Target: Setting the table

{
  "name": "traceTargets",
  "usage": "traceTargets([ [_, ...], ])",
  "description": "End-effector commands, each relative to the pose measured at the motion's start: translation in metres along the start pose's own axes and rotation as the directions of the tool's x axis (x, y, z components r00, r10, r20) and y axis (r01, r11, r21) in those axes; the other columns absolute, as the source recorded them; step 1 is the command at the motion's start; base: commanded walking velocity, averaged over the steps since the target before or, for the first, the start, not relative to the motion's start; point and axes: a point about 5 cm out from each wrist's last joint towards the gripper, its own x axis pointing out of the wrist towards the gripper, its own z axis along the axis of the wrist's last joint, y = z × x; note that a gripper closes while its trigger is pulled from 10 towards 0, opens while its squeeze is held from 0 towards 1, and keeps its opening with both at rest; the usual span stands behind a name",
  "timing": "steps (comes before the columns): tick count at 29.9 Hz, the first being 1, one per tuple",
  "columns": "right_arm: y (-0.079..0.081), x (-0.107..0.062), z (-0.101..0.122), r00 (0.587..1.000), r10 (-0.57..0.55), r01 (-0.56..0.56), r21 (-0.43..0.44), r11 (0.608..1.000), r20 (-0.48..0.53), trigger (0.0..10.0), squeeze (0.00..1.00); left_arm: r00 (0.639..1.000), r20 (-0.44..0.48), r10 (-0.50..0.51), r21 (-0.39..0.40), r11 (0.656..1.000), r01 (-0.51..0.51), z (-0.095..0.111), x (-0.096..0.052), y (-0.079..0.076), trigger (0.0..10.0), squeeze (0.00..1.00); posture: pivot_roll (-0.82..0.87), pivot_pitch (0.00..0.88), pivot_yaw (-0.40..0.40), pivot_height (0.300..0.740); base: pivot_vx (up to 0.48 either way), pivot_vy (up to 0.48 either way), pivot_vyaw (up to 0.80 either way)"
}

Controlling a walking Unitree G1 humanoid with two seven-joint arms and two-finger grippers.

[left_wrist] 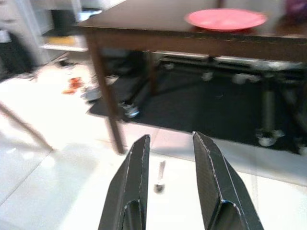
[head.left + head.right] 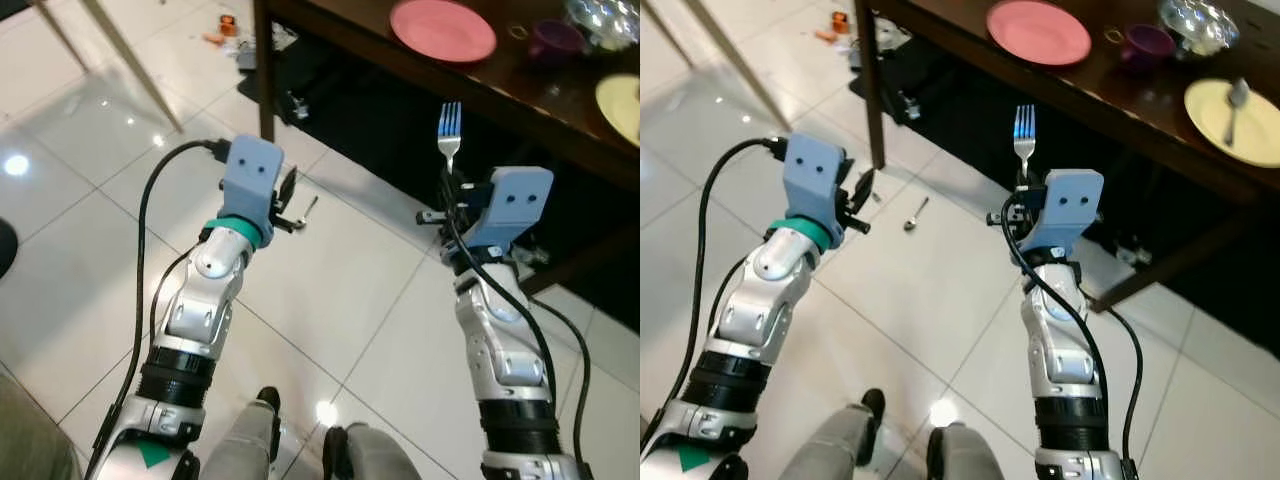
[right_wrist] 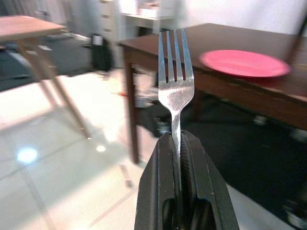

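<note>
Right wrist view showing right gripper (image 3: 178, 143) clamped on fork (image 3: 174, 81), tines up, handle pinched between the closed fingers. Holding fork upright over the floor, just short of the table (image 2: 1110, 95) front edge, not yet above it. Pink plate (image 2: 1038, 31) sitting near the table's left end, ahead of the fork; fork's long axis pointing roughly at it. Yellow plate (image 2: 1240, 115) with a spoon on it lying toward the right end, purple cup (image 2: 1148, 42) and shiny bowl (image 2: 1198, 24) behind it.

Left gripper (image 1: 170, 175) hanging empty, fingers apart, aimed at a spoon (image 2: 916, 212) lying on the floor tiles close to the table leg (image 2: 872, 95), handle running away from the gripper toward the table.

Judging next move: right arm nearer to the pink plate, so reaching forward and up over the front edge, then tipping the fork flat beside the plate. Left arm better placed for the dropped spoon.
</note>
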Motion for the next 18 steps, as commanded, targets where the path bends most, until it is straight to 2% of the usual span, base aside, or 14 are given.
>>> traceTargets([
  [1, -0.0026, -0.0031, -0.0044, 1.0, -0.01, 0.011, 0.009, 1.0, -0.02, 10.0, 0.0, 1.0, -0.029, -0.009, -0.007, 1.0, 0.009, -0.0066, -0.0017, -0.0028, 10.0, 0.0, 0.09, 0.114, -0.012, 0.74, 0.0, 0.0, 0.8],
  [18, -0.005, -0.002, -0.001, 1.0, -0.027, 0.027, 0.036, 0.999, -0.009, 10.0, 0.0, 0.999, -0.031, 0.023, -0.007, 1.0, -0.023, -0.0075, -0.0014, 0.0008, 10.0, 0.0, 0.09, 0.115, -0.014, 0.74, 0.0, 0.0, 0.8],
])
